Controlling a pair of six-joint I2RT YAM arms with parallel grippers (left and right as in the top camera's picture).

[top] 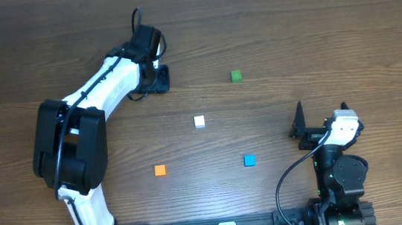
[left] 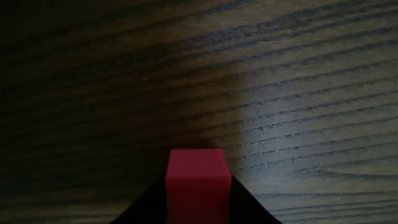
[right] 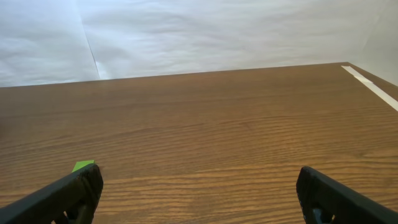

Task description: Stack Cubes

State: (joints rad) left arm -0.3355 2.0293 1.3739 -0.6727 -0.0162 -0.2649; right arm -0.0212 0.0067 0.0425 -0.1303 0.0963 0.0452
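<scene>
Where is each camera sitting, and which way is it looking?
Top view: above the table, looking straight down; left arm and right arm show.
Left wrist view: on the left wrist, facing the table close up; left pincer holds a red cube.
Right wrist view: on the right wrist, facing across the table; open right pincer shows.
Shared: top and right wrist views both show the green cube.

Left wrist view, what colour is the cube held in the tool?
The cube is red, clearest in the left wrist view.
</scene>
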